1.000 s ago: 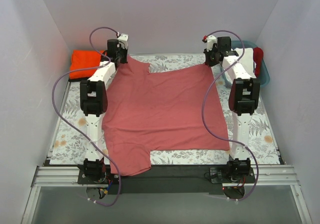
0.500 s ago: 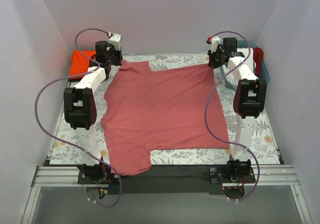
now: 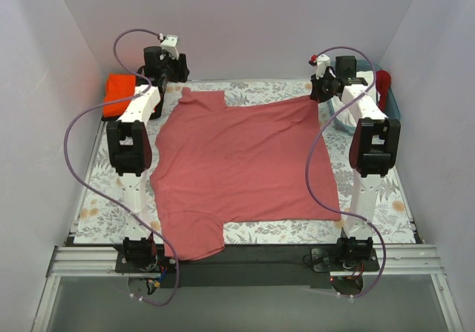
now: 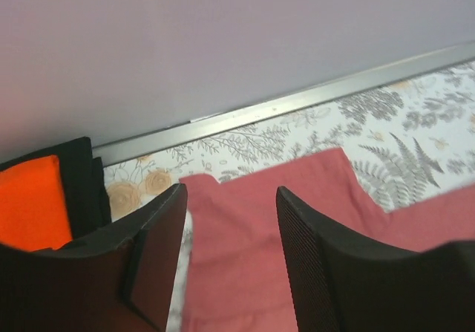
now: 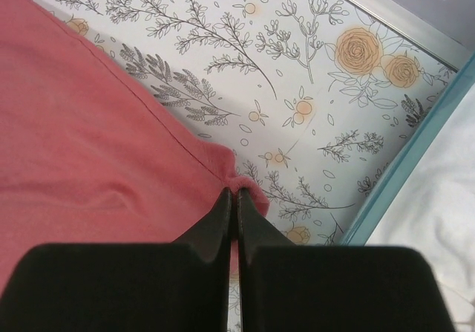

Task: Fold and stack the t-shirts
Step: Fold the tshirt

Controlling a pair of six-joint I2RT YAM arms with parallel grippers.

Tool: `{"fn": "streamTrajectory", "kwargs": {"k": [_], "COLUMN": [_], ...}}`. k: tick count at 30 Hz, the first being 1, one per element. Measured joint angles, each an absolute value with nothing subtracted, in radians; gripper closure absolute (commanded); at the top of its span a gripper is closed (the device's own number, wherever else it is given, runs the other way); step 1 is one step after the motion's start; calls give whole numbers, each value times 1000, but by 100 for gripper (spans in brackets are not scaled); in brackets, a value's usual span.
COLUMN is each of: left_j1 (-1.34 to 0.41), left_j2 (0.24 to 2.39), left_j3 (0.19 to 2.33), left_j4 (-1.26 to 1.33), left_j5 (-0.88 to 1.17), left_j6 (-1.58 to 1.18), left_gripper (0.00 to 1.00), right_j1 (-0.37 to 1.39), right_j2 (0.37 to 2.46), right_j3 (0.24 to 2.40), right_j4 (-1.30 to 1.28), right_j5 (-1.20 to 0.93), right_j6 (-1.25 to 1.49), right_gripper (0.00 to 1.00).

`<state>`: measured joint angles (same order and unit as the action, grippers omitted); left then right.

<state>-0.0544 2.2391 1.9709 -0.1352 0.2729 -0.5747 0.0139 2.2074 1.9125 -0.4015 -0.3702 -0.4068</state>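
Left gripper (image 4: 230,202) spread wide, empty, above rose-red t-shirt (image 3: 237,161) sleeve; right gripper (image 5: 236,197) clamped on its far-right corner.

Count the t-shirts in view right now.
3. A rose-red shirt lies spread flat in the middle; an orange shirt sits folded at the far-left corner; a black shirt lies right beside it. The teal basket holds white cloth, possibly more shirts.
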Motion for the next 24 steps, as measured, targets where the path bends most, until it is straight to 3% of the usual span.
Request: {"fn": "streamTrajectory", "kwargs": {"k": [4,9,15,16,24], "left_j1": [-54,-54,-57,-60,-72], "left_j2": [2445,2578,2618,2618,2619], "left_j3": [2178,2243,2243,2243,2236], "left_j4": [-183,-219,-244,-243,-241], "left_j5": [271,255,207,198,176], "left_j6": [-630,-669,-669,-667,-660], "left_gripper": [46,44,36,27,27], "right_j1": [14,13,13,13,13], "right_j2": [2225,2233,2233,2233,2233], "right_j3": [1918,1919,1919,1919,1922], "right_j4": [-404,-411,-411,-411,-412], "right_j5": [-370,-370,-370,-371,-370], "right_j6": [-404,-404,-404,-404,-404], "right_gripper": [99,99,99,99,99]}}
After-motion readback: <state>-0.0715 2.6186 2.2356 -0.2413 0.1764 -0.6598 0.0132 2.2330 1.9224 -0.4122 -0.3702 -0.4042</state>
